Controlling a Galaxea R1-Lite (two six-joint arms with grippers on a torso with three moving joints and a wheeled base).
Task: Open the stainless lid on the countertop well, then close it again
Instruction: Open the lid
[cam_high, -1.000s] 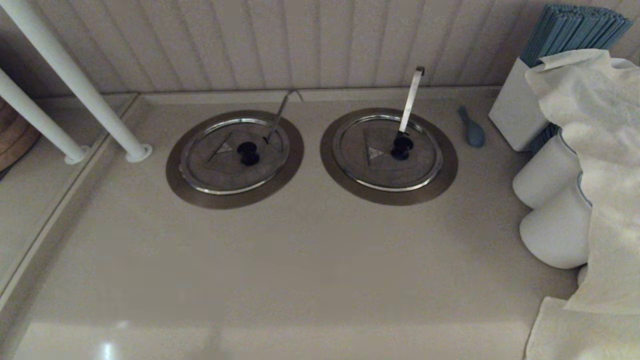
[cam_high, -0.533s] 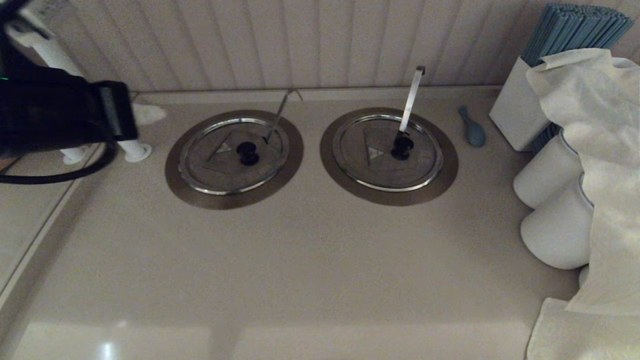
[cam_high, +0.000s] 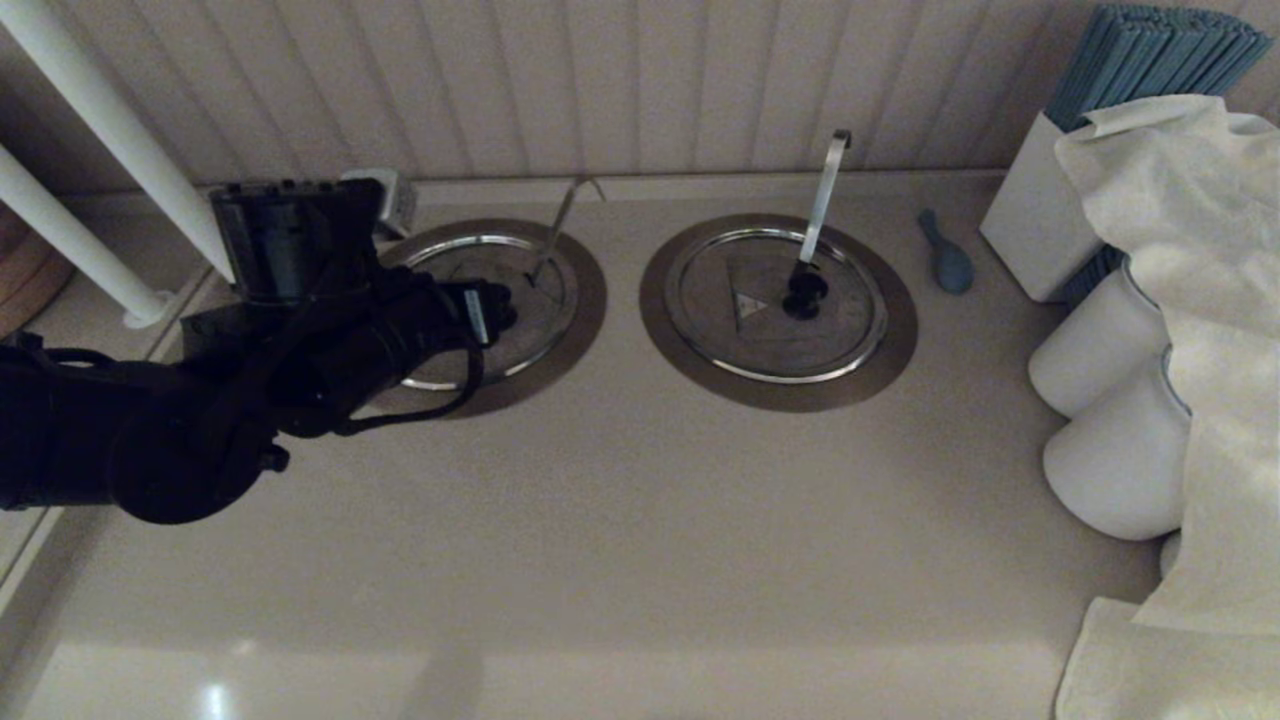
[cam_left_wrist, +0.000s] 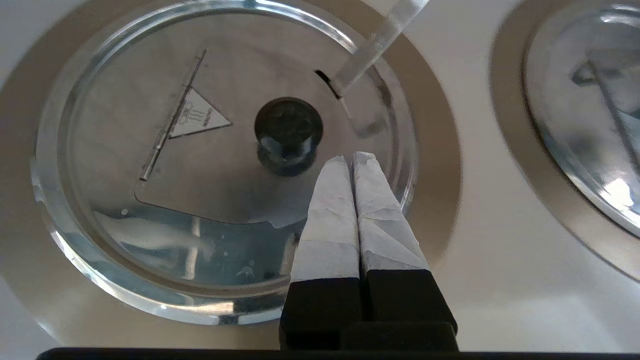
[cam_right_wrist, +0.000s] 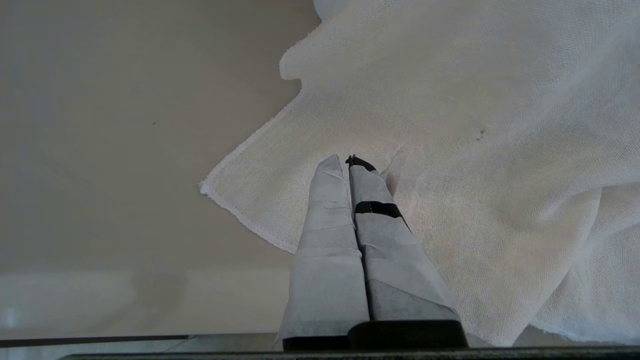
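The round flat dull-steel lid w/ black centre knob (cam_left_wrist: 288, 131) sat shut in the round countertop well w/ wide brushed-steel collar (cam_high: 585, 300), at about 10 o'clock on the tabletop (cam_high: 620, 520) in the head view. A faint triangle mark showed on the lid, and a thin hooked grey rod (cam_high: 558, 228) rose from its notch, leaning toward 12 o'clock. The black left arm reached in from 9 o'clock, covering approx. half the lid. Left hand (cam_left_wrist: 355, 158) hovered just beside the knob, its white-taped fingers (cam_left_wrist: 332, 210) pressed together, gripping nothing.

Twin steel lid (cam_high: 775, 305) lay shut in the second well near 1 o'clock, a broad flat bright handle (cam_high: 825, 190) standing up from it. Small blue-grey spoon-like item (cam_high: 944, 255) lay just beside that collar.

At 3 o'clock: white box of blue strips (cam_high: 1040, 215), two white cylinders (cam_high: 1110, 440), and a crumpled white cloth (cam_high: 1200, 300) draped over them. Right hand (cam_right_wrist: 350, 162) hung above the cloth's edge, fingers closed, empty.

Tabletop was smooth beige; ribbed pale wall panel (cam_high: 620, 80) behind it at 12 o'clock, two white slanted poles (cam_high: 110, 130) at 10–11 o'clock.
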